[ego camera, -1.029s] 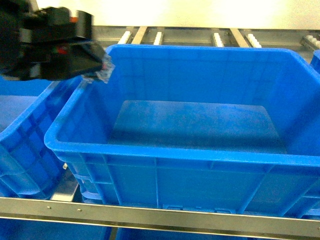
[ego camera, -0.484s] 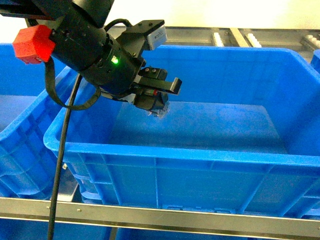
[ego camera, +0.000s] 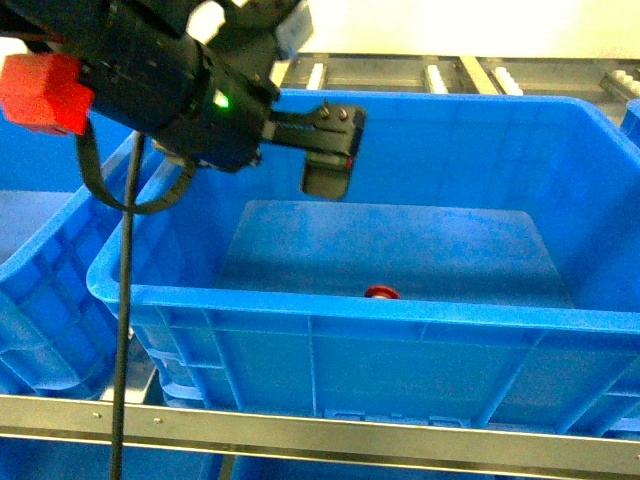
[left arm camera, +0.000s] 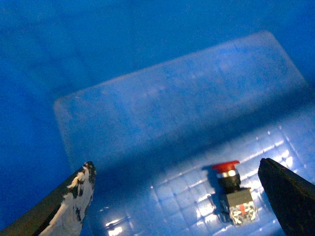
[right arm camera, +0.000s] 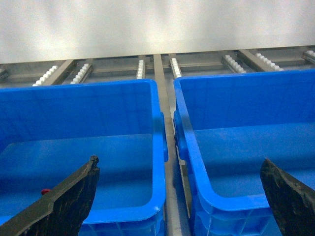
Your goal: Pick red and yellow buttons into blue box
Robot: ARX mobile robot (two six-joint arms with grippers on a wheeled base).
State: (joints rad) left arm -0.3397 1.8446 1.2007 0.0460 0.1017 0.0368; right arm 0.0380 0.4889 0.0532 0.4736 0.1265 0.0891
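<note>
The red button (ego camera: 381, 292) lies on the floor of the blue box (ego camera: 300, 305), close to its near wall. In the left wrist view the same red button (left arm camera: 231, 189) rests on its side on the blue box floor (left arm camera: 162, 103), cap pointing away, near the right finger. My left gripper (ego camera: 330, 150) hangs open and empty inside the box, above the floor; seen from its own wrist, the left gripper (left arm camera: 179, 196) holds nothing. My right gripper (right arm camera: 177, 196) is open and empty, above the gap between two crates. The yellow button is out of view.
Another blue crate (ego camera: 40, 260) stands left of the box, and one more crate (right arm camera: 246, 113) to its right. A metal rail (ego camera: 300, 425) runs along the front. Roller tracks (ego camera: 430, 75) lie behind. A black cable (ego camera: 125, 300) hangs from the left arm.
The left arm swung in over the box holding the red button, then opened; the button now lies on the floor and the gripper sits lower.
</note>
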